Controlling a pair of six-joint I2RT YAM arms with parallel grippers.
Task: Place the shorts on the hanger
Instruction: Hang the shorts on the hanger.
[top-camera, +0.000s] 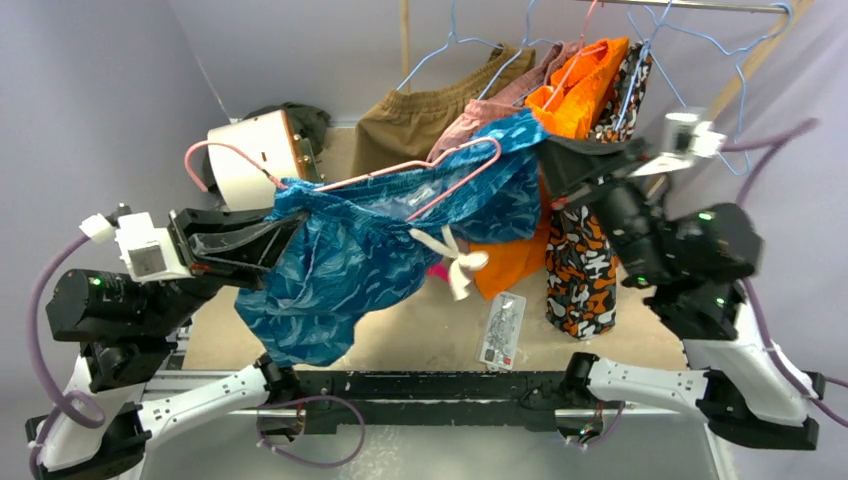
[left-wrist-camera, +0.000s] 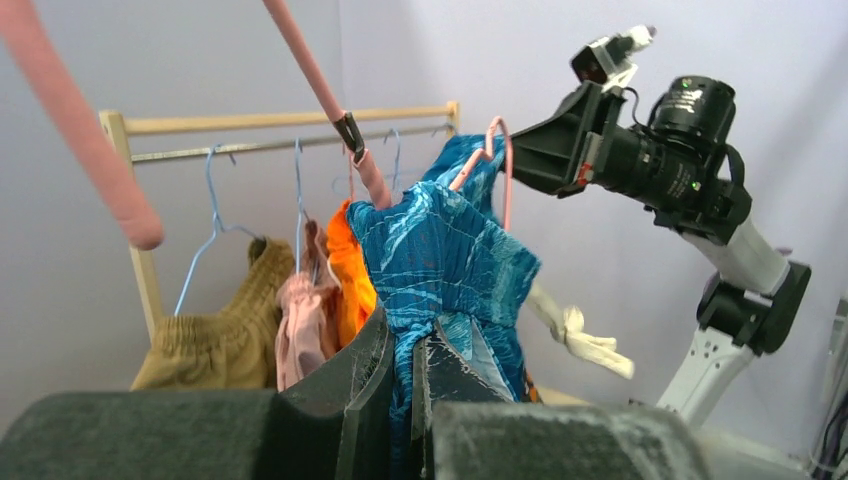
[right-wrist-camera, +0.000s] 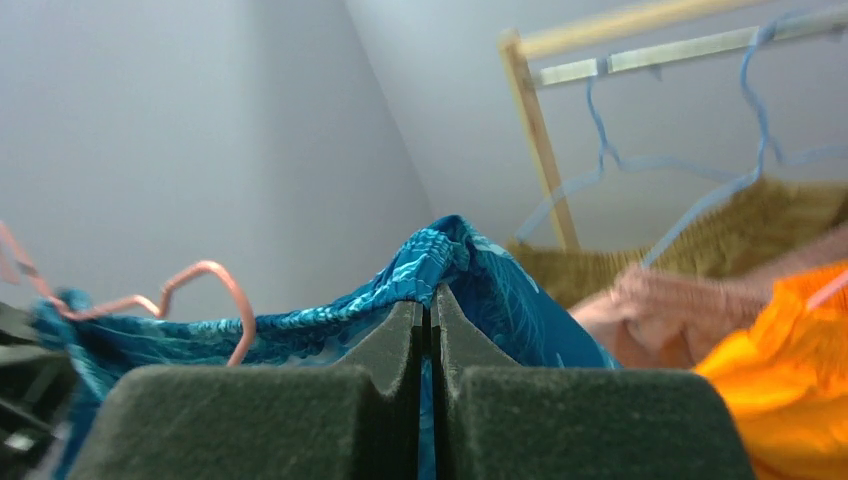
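The shorts (top-camera: 340, 250) are shiny blue and teal with a wavy pattern (drawstring (top-camera: 455, 262) white). The hanger (top-camera: 440, 165) is pink-red. Brown shorts (top-camera: 420, 120); plain orange shorts (top-camera: 590, 85); patterned garment (top-camera: 580, 280) in orange, black and white; wire hangers (left-wrist-camera: 211, 195) light blue.

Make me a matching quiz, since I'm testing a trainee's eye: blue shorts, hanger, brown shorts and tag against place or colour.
1. blue shorts
2. hanger
3. brown shorts
4. tag

a. lying on the table
b. pink
c. hanging on the rail
d. held by left gripper and right gripper

Pairs: 1-d, 2-b, 3-c, 4-a.
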